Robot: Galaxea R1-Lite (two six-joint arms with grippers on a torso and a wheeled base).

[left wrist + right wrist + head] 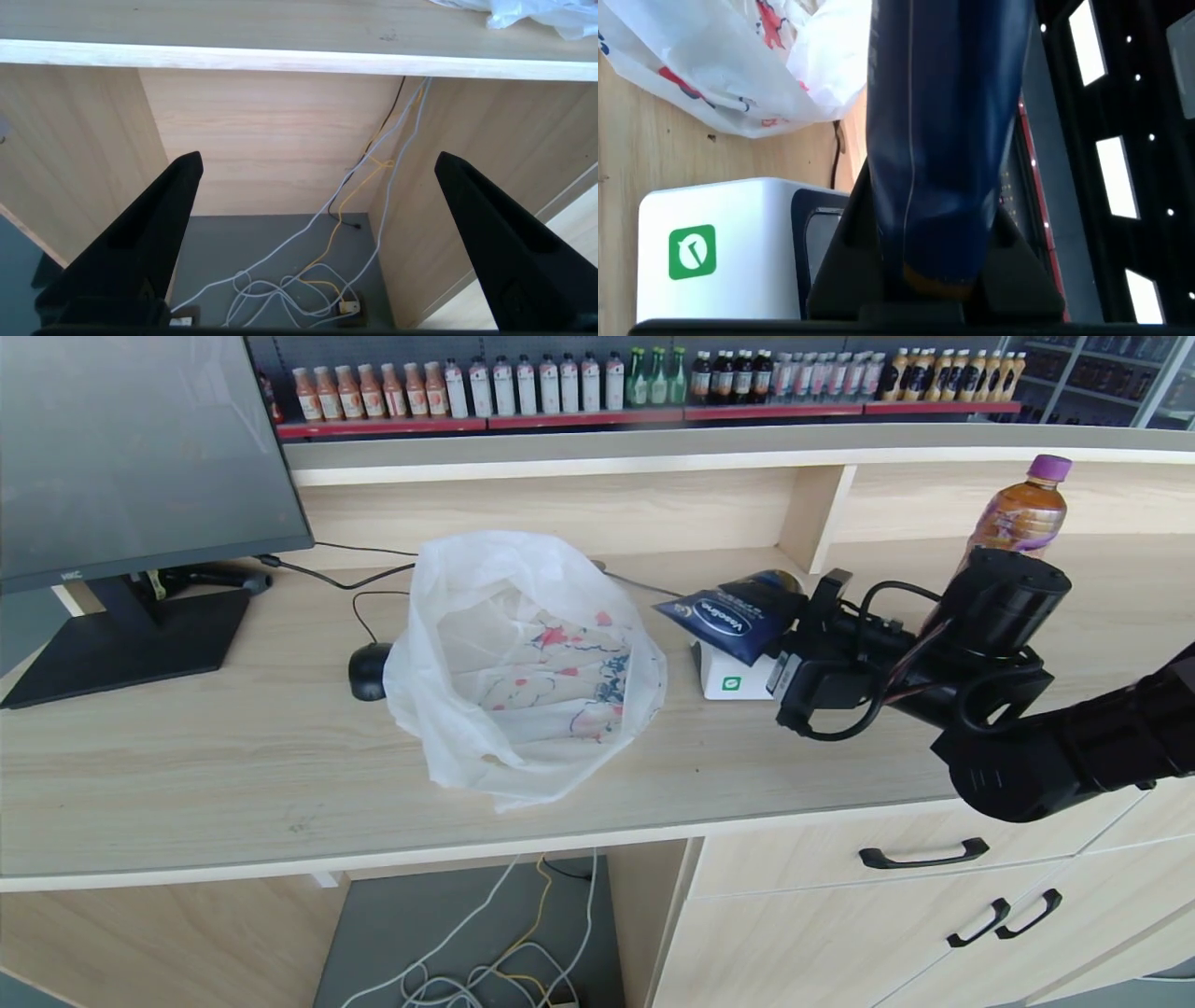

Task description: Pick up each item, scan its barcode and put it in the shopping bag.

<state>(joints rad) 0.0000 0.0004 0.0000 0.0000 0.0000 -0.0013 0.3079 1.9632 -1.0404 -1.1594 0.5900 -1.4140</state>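
The right end effector (798,616) is clenched on one end of a dark blue soft plastic pouch with white print (733,614). It holds the pouch in the air just right of the white translucent plastic shopping bag with red and blue markings (523,663), not touching it. The bag stands open-mouthed on the pale wood-grain surface (233,756).

Directly under the pouch, and also right of the bag, sits a small white box with a green square logo (733,679). In the right wrist view the pouch (943,140) seems to hang slightly clear of the box (719,252), though I can't be sure there is a gap. Both fingers of the end effector (934,215) press against the pouch's sides.

Farther right of the bag, a brown plastic bottle with a purple cap (1022,509) stands upright behind the arm. Just left of the bag lies a black computer mouse (369,670). Well to the left stands a dark flat monitor on a black stand (140,448).

The left end effector (320,163) is released, its fingers spread wide. It sits in front of the surface edge and faces loose white and yellow cables (318,280) in the recess beneath the bag.
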